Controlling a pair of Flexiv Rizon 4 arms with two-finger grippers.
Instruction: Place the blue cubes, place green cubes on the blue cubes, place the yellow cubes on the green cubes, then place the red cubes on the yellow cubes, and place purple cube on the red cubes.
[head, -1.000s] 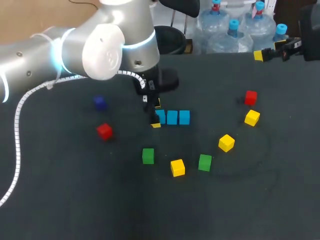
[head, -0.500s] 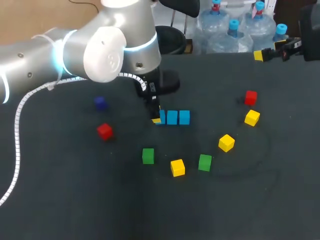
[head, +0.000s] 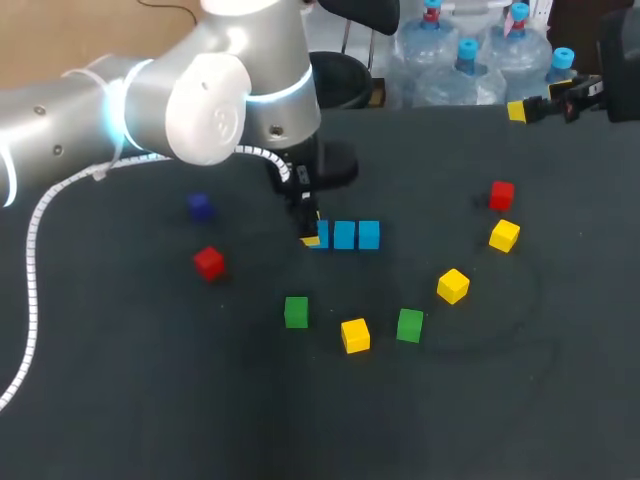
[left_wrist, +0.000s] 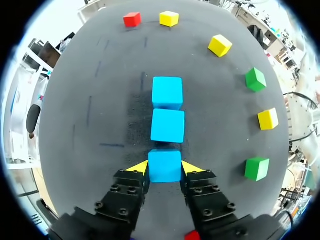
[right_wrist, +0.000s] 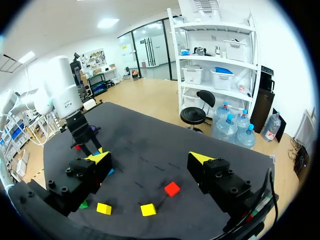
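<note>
L gripper (left_wrist: 164, 169) pinches the near blue cube (left_wrist: 164, 162) from both sides. The cube stands on the table (head: 150, 400), at the end of a row w/ 2 more blue cubes (left_wrist: 167, 125). Around, well apart, lie green cubes (left_wrist: 257, 168), yellow cubes (left_wrist: 268, 118) and red cubes (left_wrist: 132, 19). Only head view shows the purple cube (head: 200, 206). R gripper (right_wrist: 150, 157) is spread wide at the far table edge.

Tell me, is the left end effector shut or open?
Shut: the left end effector has both yellow fingertips touching opposite sides of the nearest blue cube.
</note>
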